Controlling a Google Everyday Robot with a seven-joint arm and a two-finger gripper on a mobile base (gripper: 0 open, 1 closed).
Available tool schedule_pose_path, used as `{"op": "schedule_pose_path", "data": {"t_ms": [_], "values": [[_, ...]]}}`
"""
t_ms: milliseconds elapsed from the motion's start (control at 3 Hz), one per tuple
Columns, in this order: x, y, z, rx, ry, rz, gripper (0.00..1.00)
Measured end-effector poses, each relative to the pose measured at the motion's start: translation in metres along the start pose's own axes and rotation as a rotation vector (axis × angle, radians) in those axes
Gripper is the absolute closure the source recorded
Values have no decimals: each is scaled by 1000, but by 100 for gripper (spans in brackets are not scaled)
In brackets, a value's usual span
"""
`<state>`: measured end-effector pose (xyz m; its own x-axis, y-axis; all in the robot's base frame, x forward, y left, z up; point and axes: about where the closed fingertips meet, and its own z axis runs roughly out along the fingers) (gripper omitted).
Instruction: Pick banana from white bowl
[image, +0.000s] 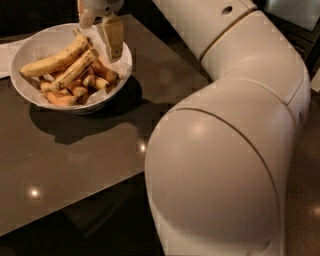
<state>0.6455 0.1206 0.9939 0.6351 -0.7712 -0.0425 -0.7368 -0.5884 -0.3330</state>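
The white bowl (47, 41) stands on the dark table at the upper left. Two long pale-yellow bananas lie side by side across it: one (54, 61) to the left and one (76, 69) to the right, with its upper end close to the gripper. Short orange-yellow bananas (95, 80) lie under and around them. My gripper (99, 29) hangs over the bowl's far right part, just above the upper ends of the long bananas. Its fingers are apart, the tan finger (114, 36) pointing down inside the right rim. It holds nothing.
The glossy dark table (75, 150) runs from the bowl to a front edge at the lower left. A white sheet (7, 54) lies at the left edge behind the bowl. My large white arm (225, 150) fills the right half of the view.
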Motion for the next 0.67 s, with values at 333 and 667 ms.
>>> {"op": "schedule_pose_path", "data": {"t_ms": [333,667], "values": [[-13,-4,3,-12,15,-64,28],[-20,-2,12,-37,18,-98,28]]}}
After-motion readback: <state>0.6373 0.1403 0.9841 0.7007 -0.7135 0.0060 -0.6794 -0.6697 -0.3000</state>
